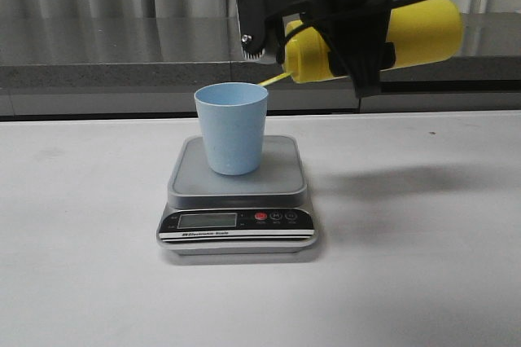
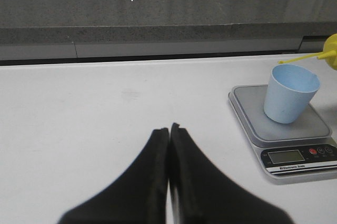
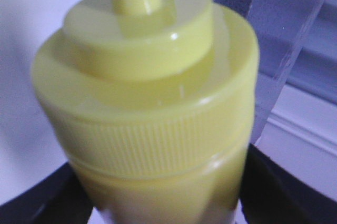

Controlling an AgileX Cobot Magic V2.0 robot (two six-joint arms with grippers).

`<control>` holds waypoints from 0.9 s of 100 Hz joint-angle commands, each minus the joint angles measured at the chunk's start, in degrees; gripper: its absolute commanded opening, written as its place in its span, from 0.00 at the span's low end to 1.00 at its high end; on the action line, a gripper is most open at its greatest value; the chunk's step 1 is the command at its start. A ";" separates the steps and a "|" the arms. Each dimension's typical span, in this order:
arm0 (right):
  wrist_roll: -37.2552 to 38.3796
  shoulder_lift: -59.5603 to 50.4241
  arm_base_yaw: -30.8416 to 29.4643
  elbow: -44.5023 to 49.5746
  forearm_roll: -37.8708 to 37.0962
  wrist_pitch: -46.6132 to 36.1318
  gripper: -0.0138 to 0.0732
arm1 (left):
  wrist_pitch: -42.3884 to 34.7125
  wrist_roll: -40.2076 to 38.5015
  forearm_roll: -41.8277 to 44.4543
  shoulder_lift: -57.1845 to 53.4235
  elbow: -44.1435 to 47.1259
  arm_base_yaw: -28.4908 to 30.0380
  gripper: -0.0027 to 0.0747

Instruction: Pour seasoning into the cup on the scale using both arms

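Front view, scale: the flat silver-grey digital kitchen scale (image 1: pixel 236 200) stands on the white tabletop (image 1: pixel 81 265); it is my landmark.
Front view, cup: the small pale blue tapered plastic cup (image 1: pixel 231 128) stands upright on the platform of the scale.
Front view, bottle: the tall yellow plastic squeeze bottle (image 1: pixel 374 39) lies almost level in the air, above and to the right of the scale, with its thin nozzle pointing down-left to the cup rim, just beside it.
Front view, right claw: the black right claw (image 1: pixel 362 50) is closed around the middle of the bottle body.
Left wrist view, left claw: the black left claw (image 2: pixel 169 129) has its fingers pressed together and holds nothing; it hovers over the tabletop well apart from the scale, on its left side.
Left wrist view, nozzle: the yellow tip reaches over the far edge of the cup.
Right wrist view, grip: the ribbed cap and shoulder of the bottle fill the picture, and the black fingers (image 3: pixel 47 197) touch both sides of the body.
Handling, judgement: the bottle wall is probably soft and smooth, so a grip at mid-body is good; too hard pressing would squirt.
Handling, cup: light and easy to tip over.
Flow: no seasoning is visible coming out.
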 commanded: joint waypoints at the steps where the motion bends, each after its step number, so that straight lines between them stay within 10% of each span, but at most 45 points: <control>1: 8.24 -4.76 -0.07 -1.31 -4.09 0.28 0.43 | -4.51 -0.48 -0.72 0.57 -1.44 0.11 0.01; 40: 35.88 -14.23 -6.90 -1.20 6.76 -4.06 0.43 | -4.51 -0.48 -0.72 0.57 -1.44 0.11 0.01; 90: 50.05 -24.10 -28.90 19.07 18.67 -43.58 0.43 | -4.51 -0.48 -0.72 0.57 -1.44 0.11 0.01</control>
